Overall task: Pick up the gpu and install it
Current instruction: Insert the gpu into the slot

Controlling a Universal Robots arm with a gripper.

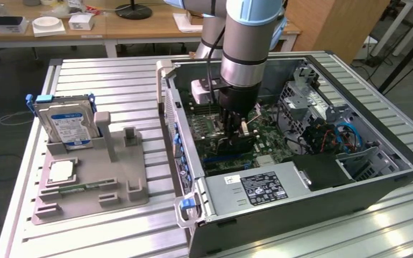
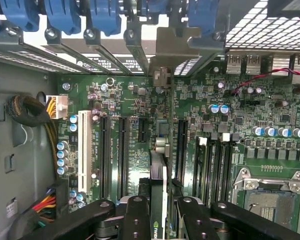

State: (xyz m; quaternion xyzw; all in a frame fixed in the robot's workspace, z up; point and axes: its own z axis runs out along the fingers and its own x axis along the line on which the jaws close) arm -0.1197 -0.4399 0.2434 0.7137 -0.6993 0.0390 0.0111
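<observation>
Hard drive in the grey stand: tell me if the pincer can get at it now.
Probably not: the pincer is down inside the computer case, shut on the gpu; the hard drive stands outside it.

The arm (image 1: 248,37) runs out past the exterior view's top edge. It covers the middle of the motherboard (image 1: 275,137) and part of the far wall of the case (image 1: 378,180). Below it, the hand (image 1: 236,131) hides part of the graphics card (image 2: 158,175) it grips. From the wrist the card shows edge-on, so its faces cannot be seen. The card's end by the hand and the roots of the fingers (image 2: 137,220) are cut off by the picture's edge. Whether the card sits in a slot cannot be told. The print on the power supply label (image 1: 262,188) and on the hard drive (image 1: 66,126) is too small to read. One corner of the case and the desk (image 1: 99,80) run off the exterior view's edges.
</observation>
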